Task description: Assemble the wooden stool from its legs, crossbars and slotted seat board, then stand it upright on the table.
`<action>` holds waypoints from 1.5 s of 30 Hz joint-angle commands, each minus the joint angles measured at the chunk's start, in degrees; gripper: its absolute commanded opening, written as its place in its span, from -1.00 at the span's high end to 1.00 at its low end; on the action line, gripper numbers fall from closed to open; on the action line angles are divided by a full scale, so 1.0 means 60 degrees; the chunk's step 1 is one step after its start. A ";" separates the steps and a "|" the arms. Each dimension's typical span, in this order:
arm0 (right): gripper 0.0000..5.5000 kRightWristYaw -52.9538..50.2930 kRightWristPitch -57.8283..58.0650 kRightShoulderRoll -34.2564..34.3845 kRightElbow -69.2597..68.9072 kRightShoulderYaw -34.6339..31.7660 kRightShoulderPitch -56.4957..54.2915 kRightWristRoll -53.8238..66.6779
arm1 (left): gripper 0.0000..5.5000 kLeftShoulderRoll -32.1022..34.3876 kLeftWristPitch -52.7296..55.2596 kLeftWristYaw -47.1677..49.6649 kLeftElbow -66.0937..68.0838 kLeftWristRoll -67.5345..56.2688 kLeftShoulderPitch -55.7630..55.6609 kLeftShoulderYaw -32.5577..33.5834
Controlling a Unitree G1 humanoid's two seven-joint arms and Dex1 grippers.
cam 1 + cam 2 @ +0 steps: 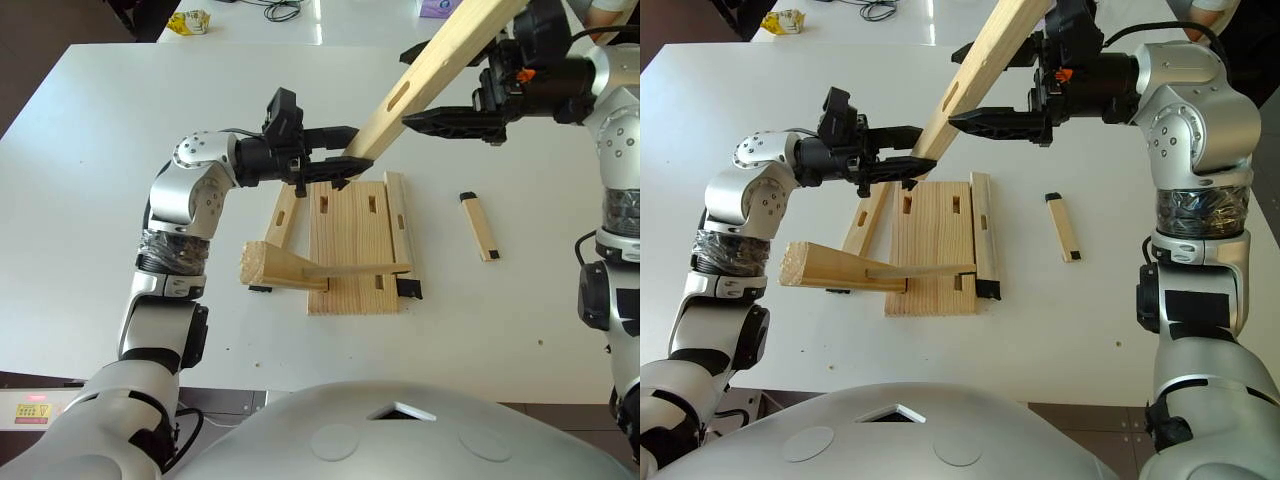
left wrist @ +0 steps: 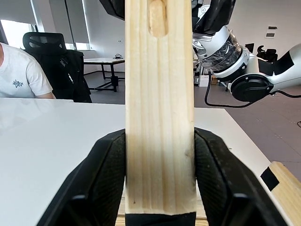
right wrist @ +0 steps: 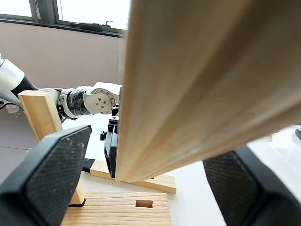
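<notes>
A long wooden leg [image 1: 430, 70] with a slot slants up over the table. My left gripper [image 1: 358, 150] is shut on its lower end, with a finger pressed to each side [image 2: 113, 179]. My right gripper [image 1: 405, 85] is open around the leg higher up, and its pads [image 3: 51, 179] stand off the wood. Below lies the slotted seat board [image 1: 350, 245], flat, with one leg [image 1: 283, 215] along its left edge and another [image 1: 400, 230] along its right edge. A further leg [image 1: 275, 265] stands up from the board's near left corner, with a thin crossbar [image 1: 365, 268] sticking out of it.
A short crossbar [image 1: 479, 227] lies alone on the white table [image 1: 100, 200], right of the board. A yellow packet [image 1: 190, 20] and cables [image 1: 280, 8] sit on the far table. The table's far left part is bare.
</notes>
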 commanded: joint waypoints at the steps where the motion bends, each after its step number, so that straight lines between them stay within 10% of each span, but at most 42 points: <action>1: -0.22 0.0326 -0.0102 -0.0259 -0.0169 0.0211 -0.0077 -0.0229 | 0.26 0.0050 -0.0014 -0.0029 -0.0069 0.0088 -0.0063 -0.0040; 9: 0.19 0.0500 -0.0199 -0.0339 -0.0287 0.0280 -0.0004 -0.0352 | 0.26 0.0087 -0.0068 -0.0149 -0.0007 0.0172 -0.0016 -0.0028; 31: 0.21 0.0725 -0.0781 -0.0565 -0.0533 0.0591 0.0433 -0.0812 | 0.26 -0.0071 -0.0834 0.0220 0.1177 0.0848 -0.0528 0.0246; 45: 0.26 -0.0176 -0.1586 -0.0603 -0.0513 0.0280 0.0685 -0.1564 | -0.63 0.0549 -0.2165 0.0701 0.1354 0.2200 0.0038 0.0115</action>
